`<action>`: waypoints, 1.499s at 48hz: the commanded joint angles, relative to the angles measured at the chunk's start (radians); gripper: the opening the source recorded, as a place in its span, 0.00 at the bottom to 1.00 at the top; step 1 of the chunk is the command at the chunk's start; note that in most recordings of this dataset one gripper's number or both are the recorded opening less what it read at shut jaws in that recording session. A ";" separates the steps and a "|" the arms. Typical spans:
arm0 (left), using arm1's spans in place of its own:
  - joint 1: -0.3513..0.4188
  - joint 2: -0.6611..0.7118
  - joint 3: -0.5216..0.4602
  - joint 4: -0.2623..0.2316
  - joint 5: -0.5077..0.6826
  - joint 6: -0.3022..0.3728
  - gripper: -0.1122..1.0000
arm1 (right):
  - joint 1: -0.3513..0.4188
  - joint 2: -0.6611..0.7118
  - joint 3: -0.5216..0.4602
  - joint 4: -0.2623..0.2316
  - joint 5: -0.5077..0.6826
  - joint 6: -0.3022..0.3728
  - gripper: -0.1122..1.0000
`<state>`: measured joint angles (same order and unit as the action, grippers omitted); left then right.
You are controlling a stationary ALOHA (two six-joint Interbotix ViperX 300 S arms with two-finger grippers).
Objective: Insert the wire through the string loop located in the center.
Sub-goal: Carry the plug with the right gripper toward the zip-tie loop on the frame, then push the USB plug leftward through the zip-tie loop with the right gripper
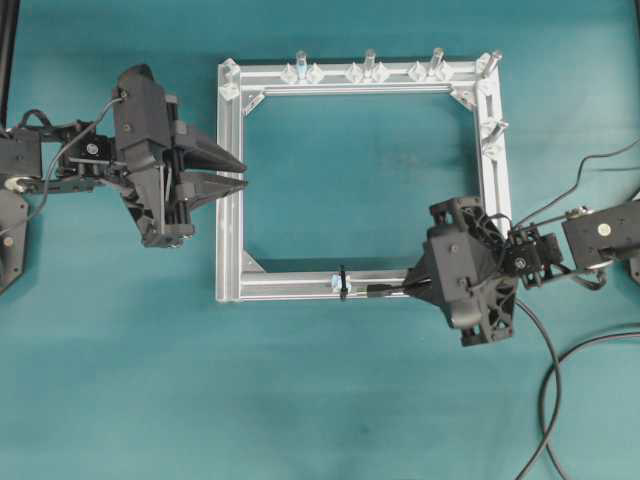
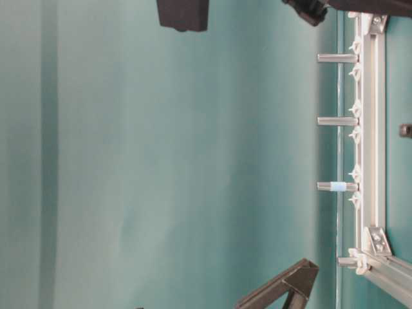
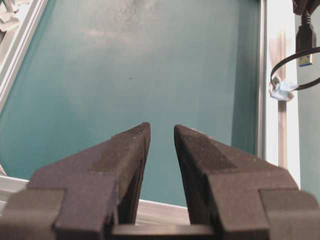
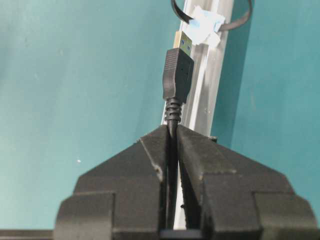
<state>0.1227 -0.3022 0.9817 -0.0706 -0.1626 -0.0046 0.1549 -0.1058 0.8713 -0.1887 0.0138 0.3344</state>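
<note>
A: What does the right gripper (image 4: 171, 132) have between its matte black, wedge-shaped fingers?

B: The wire (image 4: 172, 117). The jaws are pinched nearly together on the thin black cable just behind its ribbed strain relief. The boxy black plug with its small metallic tip sticks out ahead of the fingertips.

A: And where is that plug relative to the string loop (image 4: 235, 20)?

B: Just short of it. From the right wrist camera the metal tip sits close below the loop, a thin black ring standing up from the grooved silver bar of the aluminium frame (image 1: 229, 180), with a pale blue bit of tape at its foot. I think the tip has not entered the ring, though the angle makes that hard to be sure of.

A: Overhead?

B: The loop (image 1: 342, 282) is on the near bar of the square frame, and the plug lies along that bar, to the right of the loop.

A: The left gripper (image 1: 238, 175)?

B: Partly open, a narrow gap between its rough black fingers, nothing in it. It hangs over the frame's left bar, well apart from the loop. Its own camera shows the loop (image 3: 295, 70) far off, beside the plug.
</note>
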 commanded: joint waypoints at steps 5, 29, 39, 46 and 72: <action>-0.005 -0.014 -0.012 0.005 -0.005 0.005 0.37 | -0.002 -0.021 -0.006 0.002 -0.002 0.043 0.16; -0.005 -0.012 -0.009 0.005 -0.005 0.006 0.37 | -0.003 -0.021 -0.006 0.003 -0.038 0.048 0.16; -0.003 -0.014 -0.008 0.005 -0.005 0.006 0.37 | -0.006 -0.021 -0.006 0.002 -0.044 0.048 0.16; -0.003 -0.014 -0.008 0.005 -0.005 0.006 0.37 | -0.009 -0.023 -0.006 0.002 -0.044 0.048 0.16; -0.005 -0.014 -0.009 0.005 -0.005 0.002 0.37 | -0.011 -0.021 -0.006 0.002 -0.066 0.048 0.16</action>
<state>0.1227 -0.3022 0.9817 -0.0690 -0.1626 -0.0046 0.1473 -0.1058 0.8728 -0.1887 -0.0322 0.3804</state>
